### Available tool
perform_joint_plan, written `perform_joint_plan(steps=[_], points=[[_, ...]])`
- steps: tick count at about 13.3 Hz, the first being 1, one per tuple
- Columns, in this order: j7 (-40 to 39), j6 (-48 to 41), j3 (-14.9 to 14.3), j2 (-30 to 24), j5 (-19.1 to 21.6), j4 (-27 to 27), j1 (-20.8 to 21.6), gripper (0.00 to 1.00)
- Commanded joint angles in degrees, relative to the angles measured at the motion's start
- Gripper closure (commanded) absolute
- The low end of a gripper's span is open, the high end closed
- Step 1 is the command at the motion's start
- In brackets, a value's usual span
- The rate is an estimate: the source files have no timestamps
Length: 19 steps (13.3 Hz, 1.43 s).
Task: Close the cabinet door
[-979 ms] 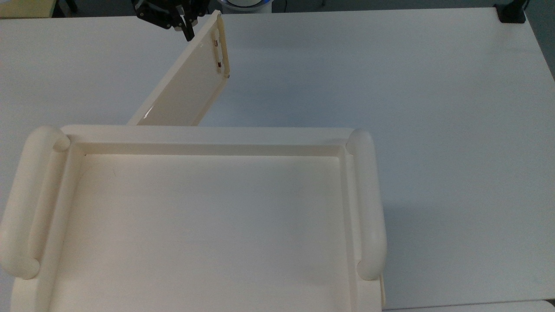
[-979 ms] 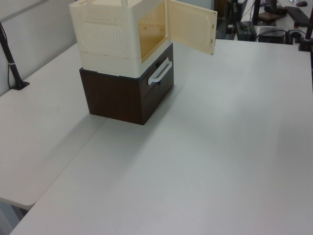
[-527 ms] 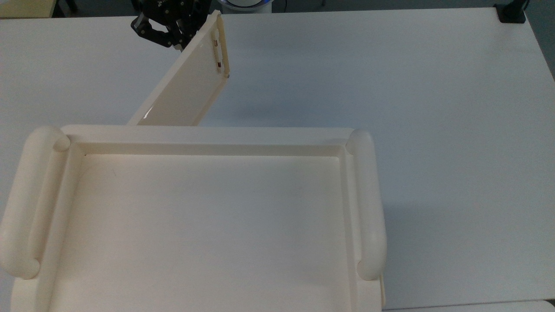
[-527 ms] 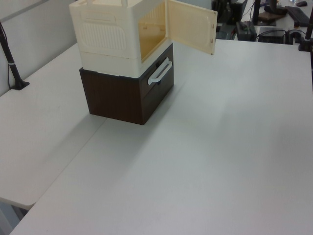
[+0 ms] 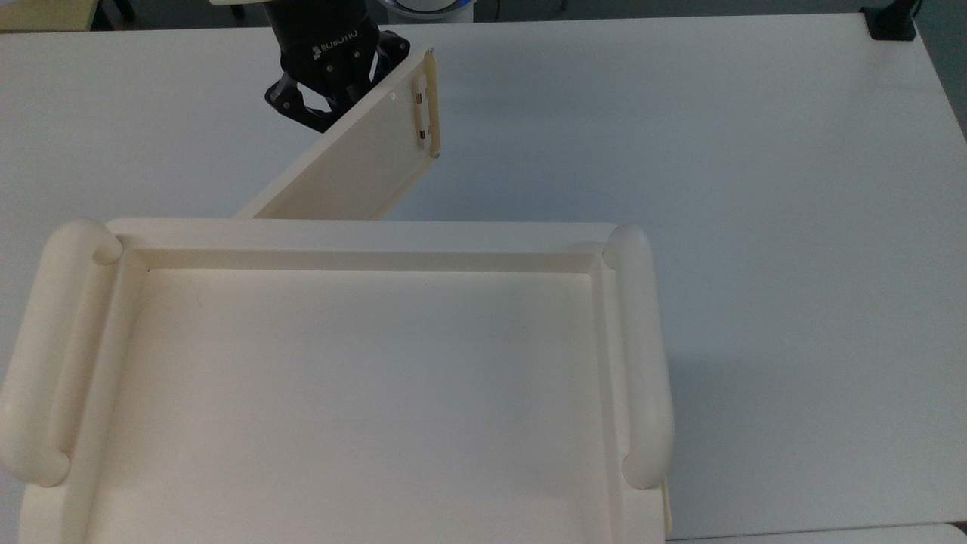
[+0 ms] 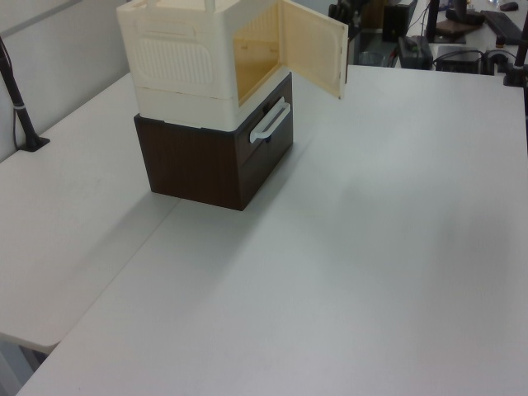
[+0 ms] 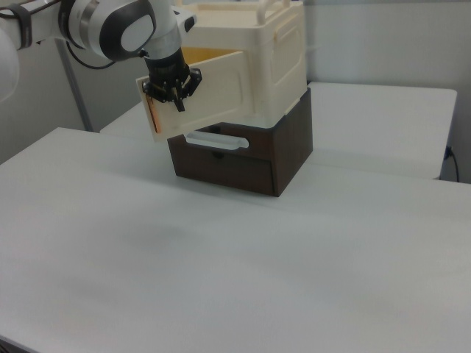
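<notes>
Cabinet door (image 5: 355, 162): half open, outer face against claw, hinged on cabinet (image 6: 194, 58).
Claw (image 7: 175, 94): pressing panel, fingers shut, holding nothing.
Technique: push steadily near handle (image 5: 423, 106), following hinge arc.

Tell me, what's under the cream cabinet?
The cabinet sits on a dark brown drawer unit with a white handle. Inside the drawer is hidden.

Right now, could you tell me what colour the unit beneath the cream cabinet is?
Dark brown wood-grain unit, clearest in the left view.
</notes>
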Motion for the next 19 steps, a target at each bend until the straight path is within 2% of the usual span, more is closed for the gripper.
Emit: perform_joint_plan(steps=[1, 5, 8, 10, 14, 19], points=[[9.67, 5.84, 3.19, 1.99, 2.46, 2.73, 0.34, 0.95], [22.27, 18.67, 7.16, 5.85, 2.38, 2.73, 0.34, 0.95], [28.25, 26.24, 7.52, 8.41, 2.03, 2.99, 1.83, 0.95], [31.59, 27.57, 7.52, 10.34, 1.94, 5.71, 1.84, 0.95], [34.85, 36.95, 7.43, 12.44, 1.15, 5.89, 2.18, 0.94], [34.68, 35.76, 7.43, 11.49, 0.89, 5.11, 1.84, 0.94]])
